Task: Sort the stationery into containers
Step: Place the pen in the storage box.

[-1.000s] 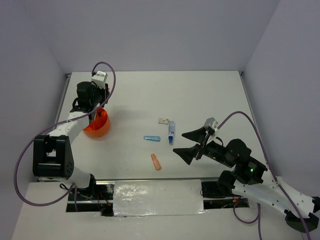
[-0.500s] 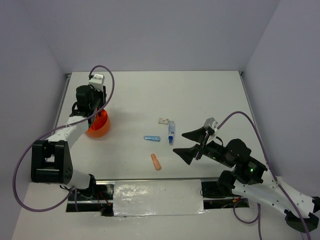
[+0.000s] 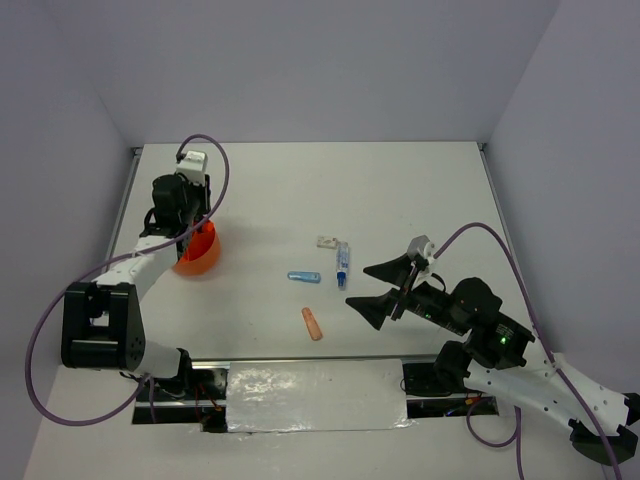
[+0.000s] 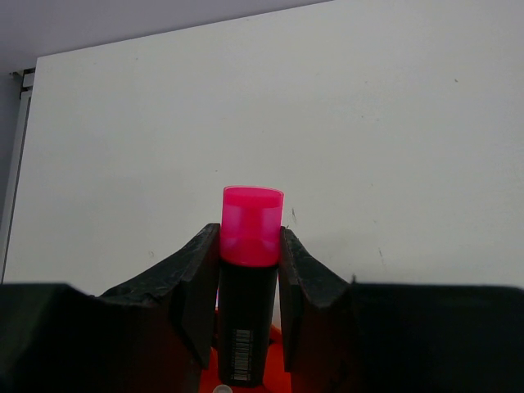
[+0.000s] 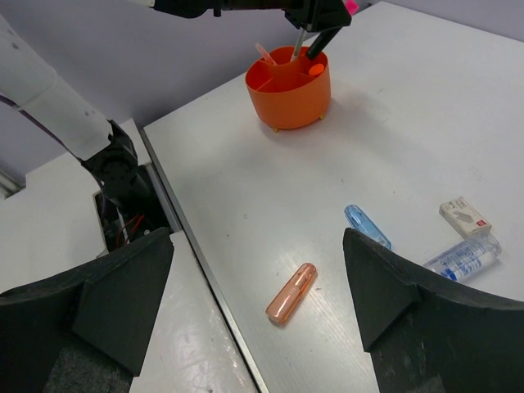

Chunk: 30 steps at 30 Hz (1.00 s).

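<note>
Left gripper [image 4: 250, 236], highlighter [image 4: 248, 311] obscure orange tub [image 4: 280, 380].

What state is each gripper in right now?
Left gripper: shut on the pink-capped highlighter.
Right gripper: open, holding nothing.

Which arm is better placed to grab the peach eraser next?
Right. The right claw hangs open and empty close to the peach eraser, while the left claw is shut on a pink-capped highlighter over the orange tub.

One orange tub [image 5: 286, 102], one pink-capped highlighter [image 4: 250, 270], two blue markers [image 3: 303, 277] [image 3: 343, 262], one white block [image 3: 326, 241], one peach eraser [image 3: 313, 323].
</note>
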Motion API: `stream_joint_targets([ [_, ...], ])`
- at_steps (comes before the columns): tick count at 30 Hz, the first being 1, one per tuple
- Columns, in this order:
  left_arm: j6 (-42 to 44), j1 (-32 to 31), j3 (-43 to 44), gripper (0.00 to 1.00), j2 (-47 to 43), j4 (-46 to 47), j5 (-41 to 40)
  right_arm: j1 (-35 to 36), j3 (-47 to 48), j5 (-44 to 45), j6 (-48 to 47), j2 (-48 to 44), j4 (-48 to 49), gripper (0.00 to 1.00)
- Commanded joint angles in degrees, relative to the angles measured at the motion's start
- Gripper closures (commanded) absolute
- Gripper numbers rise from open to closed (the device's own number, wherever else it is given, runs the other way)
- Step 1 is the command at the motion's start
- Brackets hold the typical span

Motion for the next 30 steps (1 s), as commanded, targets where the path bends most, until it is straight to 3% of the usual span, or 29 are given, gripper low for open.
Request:
stream_joint_targets([
  [1,-1.32,0.32,-1.25,0.9,-0.9,4.03,-2.34,-0.23,1.28,-0.81,-0.96,0.46,0.69,0.09],
  [14,-2.02,0.32,-2.57,0.81,-0.9,5.17,-4.36,-0.23,1.28,-0.72,-1.04,0.72,0.87,0.09],
  [30,-1.93,0.23,-3.89,0.78,-0.37,5.7,-7.08,-0.14,1.45,-0.46,-1.4,1.25,0.96,0.09],
])
